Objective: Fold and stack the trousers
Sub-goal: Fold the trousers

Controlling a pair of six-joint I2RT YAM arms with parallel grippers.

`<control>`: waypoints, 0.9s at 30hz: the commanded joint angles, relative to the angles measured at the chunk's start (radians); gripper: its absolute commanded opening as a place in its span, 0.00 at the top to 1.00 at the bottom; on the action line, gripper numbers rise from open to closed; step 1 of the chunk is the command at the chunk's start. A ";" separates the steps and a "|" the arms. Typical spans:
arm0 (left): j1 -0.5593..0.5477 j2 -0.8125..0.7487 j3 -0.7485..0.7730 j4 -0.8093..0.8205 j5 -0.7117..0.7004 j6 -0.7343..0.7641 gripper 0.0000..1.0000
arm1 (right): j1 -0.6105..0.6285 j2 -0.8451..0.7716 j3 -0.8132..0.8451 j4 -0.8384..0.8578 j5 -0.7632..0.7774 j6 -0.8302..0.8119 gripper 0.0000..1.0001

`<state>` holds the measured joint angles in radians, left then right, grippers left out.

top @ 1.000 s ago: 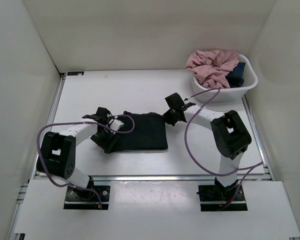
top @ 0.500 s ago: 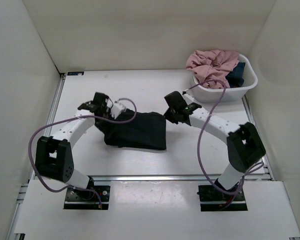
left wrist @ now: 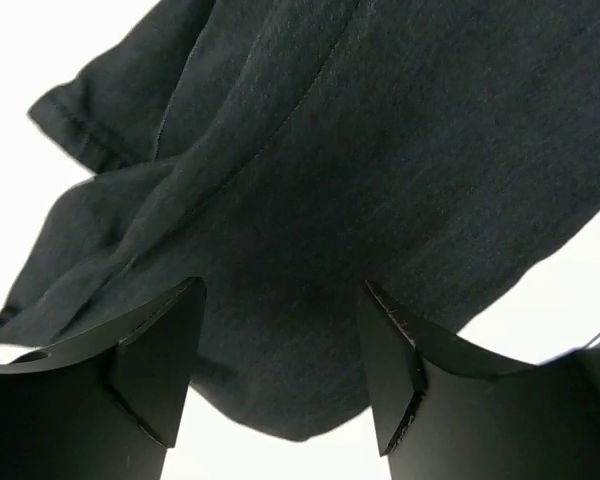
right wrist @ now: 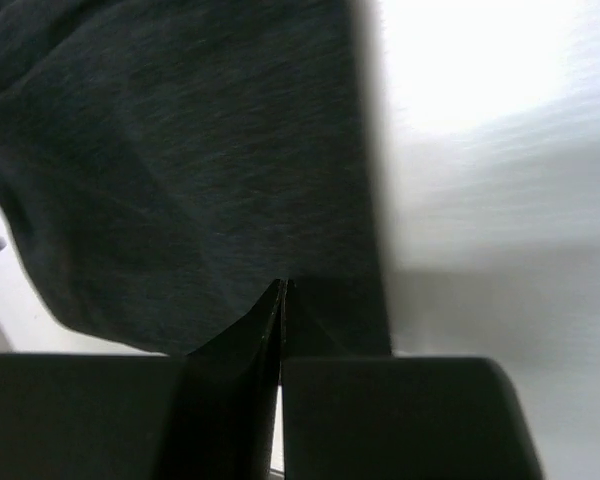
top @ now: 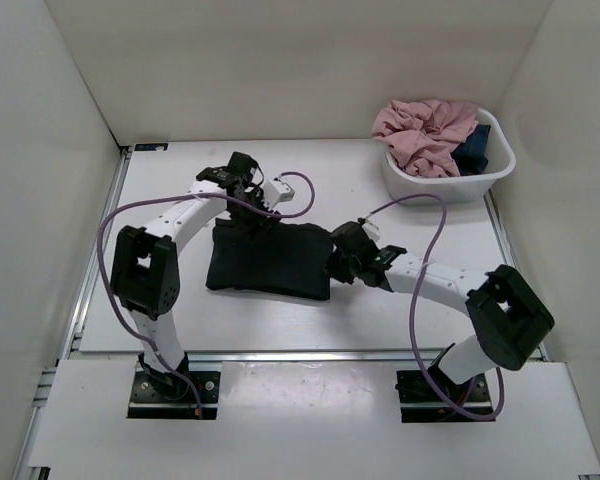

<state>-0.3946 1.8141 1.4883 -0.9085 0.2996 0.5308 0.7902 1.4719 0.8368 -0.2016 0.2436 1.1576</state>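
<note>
**Trousers** (top: 270,265): folded into a compact black rectangle. They lay flat on the tabletop (top: 170,195), slightly left of centre, between the two arms. The right edge ran straight; the far left corner was rumpled.

**Left claw** (top: 248,214): positioned over the far left part of the trousers, with the arm reaching in from the left. In the wrist view its jaws stood wide apart, dark fabric lying below and between them. No cloth was gripped. A stitched hem (left wrist: 72,122) showed at the upper left of that view, with loose layers beside it and bare tabletop beyond.

**Right claw** (top: 342,263): positioned at the right edge of the trousers, low over the tabletop. In the wrist view its jaws were pressed fully together, tips at the fabric's edge. No cloth was visible between them, though it could not be told for certain that none was caught.

**Basin** (top: 450,187): white, at the far right corner of the tabletop, well apart from the trousers. It held a crumpled pink cloth (top: 425,132) and, at its right side, a dark blue garment (top: 475,148).

**Cable** (top: 105,235): purple, looped along the left arm. A second ran along the right arm.
</note>
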 commanded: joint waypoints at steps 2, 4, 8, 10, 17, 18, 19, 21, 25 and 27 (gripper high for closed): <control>-0.010 0.086 0.098 -0.015 0.059 -0.001 0.29 | 0.033 0.071 -0.002 0.195 -0.070 0.040 1.00; -0.010 0.154 0.125 0.017 0.046 -0.041 0.30 | 0.043 0.094 -0.036 0.235 -0.070 0.092 1.00; -0.010 0.231 0.151 0.106 -0.025 -0.110 0.29 | 0.043 0.142 -0.177 0.344 -0.090 0.220 1.00; -0.010 0.264 0.190 0.106 -0.046 -0.143 0.27 | 0.043 0.159 -0.192 0.344 -0.099 0.229 1.00; -0.010 0.332 0.199 0.115 -0.089 -0.213 0.23 | 0.043 0.191 -0.093 0.208 -0.104 0.085 1.00; -0.010 0.332 0.199 0.115 -0.089 -0.222 0.23 | 0.043 0.159 -0.079 0.183 -0.090 0.058 1.00; -0.010 0.332 0.199 0.115 -0.100 -0.222 0.23 | 0.043 0.145 -0.065 0.154 -0.072 0.045 1.00; -0.001 0.298 0.234 0.115 -0.116 -0.232 0.21 | 0.034 0.114 -0.024 0.070 -0.026 0.010 1.00; 0.022 0.220 0.314 0.068 -0.126 -0.241 0.16 | 0.034 0.007 0.123 -0.151 0.069 -0.120 0.69; 0.049 0.154 0.362 0.031 -0.135 -0.267 0.14 | 0.021 -0.018 0.212 -0.325 0.095 -0.214 0.31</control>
<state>-0.3885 2.1136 1.7592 -0.8749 0.2047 0.3038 0.8242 1.5372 0.9173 -0.2661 0.2333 1.1114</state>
